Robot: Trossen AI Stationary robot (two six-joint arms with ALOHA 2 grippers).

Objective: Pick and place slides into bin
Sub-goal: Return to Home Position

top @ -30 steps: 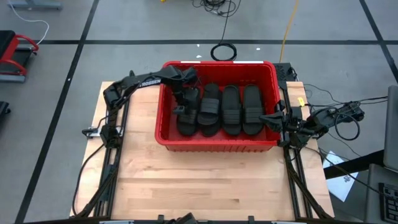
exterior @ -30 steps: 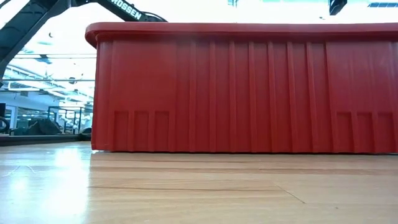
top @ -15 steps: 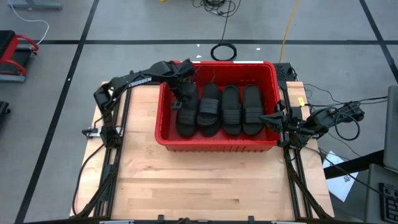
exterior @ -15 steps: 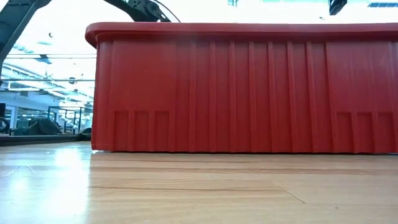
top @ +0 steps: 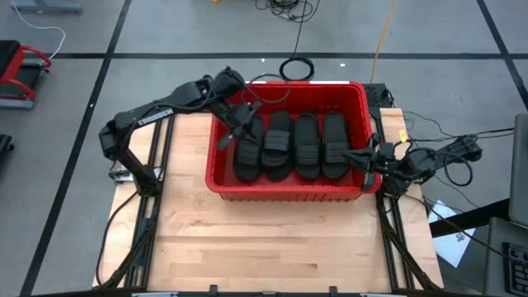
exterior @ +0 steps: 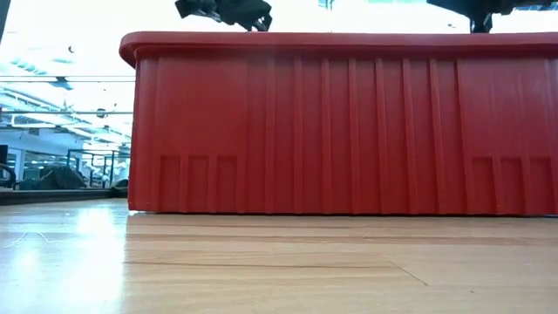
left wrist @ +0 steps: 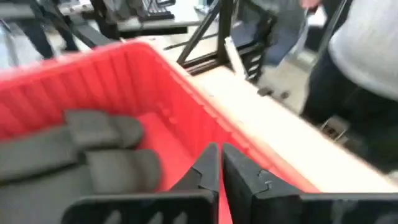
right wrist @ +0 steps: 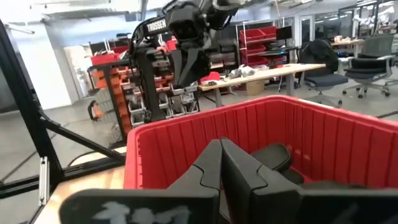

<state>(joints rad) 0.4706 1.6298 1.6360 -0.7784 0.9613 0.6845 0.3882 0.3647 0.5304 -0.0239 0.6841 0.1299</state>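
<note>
The red bin (top: 285, 195) stands on the far half of the wooden table and fills the low view (exterior: 349, 131). Several black slides (top: 289, 145) lie inside it in four rows side by side, soles on the bin's floor or on one another (left wrist: 93, 146). My left gripper (top: 245, 115) hangs shut and empty above the bin's far left corner, over the leftmost row. It is clear of the rim in the low view (exterior: 248, 16). My right gripper (top: 364, 158) is shut at the bin's right rim, with nothing between its fingers (right wrist: 221, 163).
Bare wooden tabletop (top: 272, 247) lies between the bin and the near edge. A coiled cable (top: 295, 68) lies on the floor beyond the far edge, and more cables trail at the right (top: 454, 153). A person (left wrist: 367, 56) stands beyond the table in the left wrist view.
My left gripper has risen from the leftmost row of slides and drawn back toward the bin's far left corner. It now shows above the rim in the low view. The slides stay where they lay in the bin.
</note>
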